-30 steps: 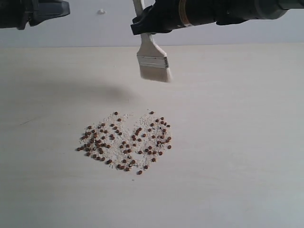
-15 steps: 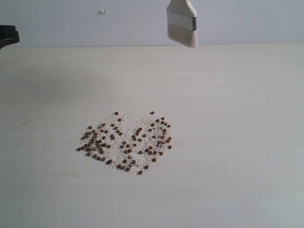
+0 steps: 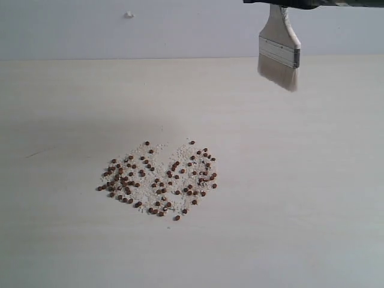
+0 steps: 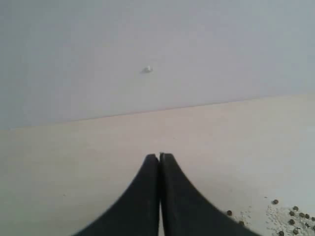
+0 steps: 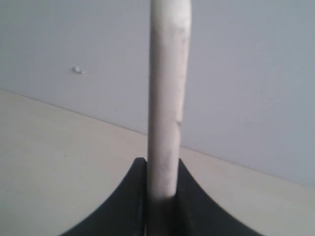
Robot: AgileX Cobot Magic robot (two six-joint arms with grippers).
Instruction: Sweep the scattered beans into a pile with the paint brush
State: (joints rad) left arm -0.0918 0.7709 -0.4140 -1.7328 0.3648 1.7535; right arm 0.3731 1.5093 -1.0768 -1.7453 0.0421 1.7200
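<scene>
The beans [image 3: 157,177] lie in a loose heart-shaped patch on the pale table, mixed with white crumbs; a few of the beans [image 4: 290,214] show in the left wrist view. The paint brush [image 3: 279,53] hangs in the air at the back right, bristles down and well away from the beans. My right gripper [image 5: 161,162] is shut on the paint brush handle [image 5: 167,73]; only a dark strip of that arm [image 3: 300,2] shows at the exterior view's top edge. My left gripper [image 4: 159,156] is shut with nothing in it and does not show in the exterior view.
The table's back edge [image 3: 120,59] meets a plain grey wall carrying a small white fleck [image 3: 128,14]. A faint scratch [image 3: 36,153] marks the table at the left.
The right arm carried the brush up and rightward, away from the beans. The left gripper drew back out of the exterior view to the left. The beans have not moved.
</scene>
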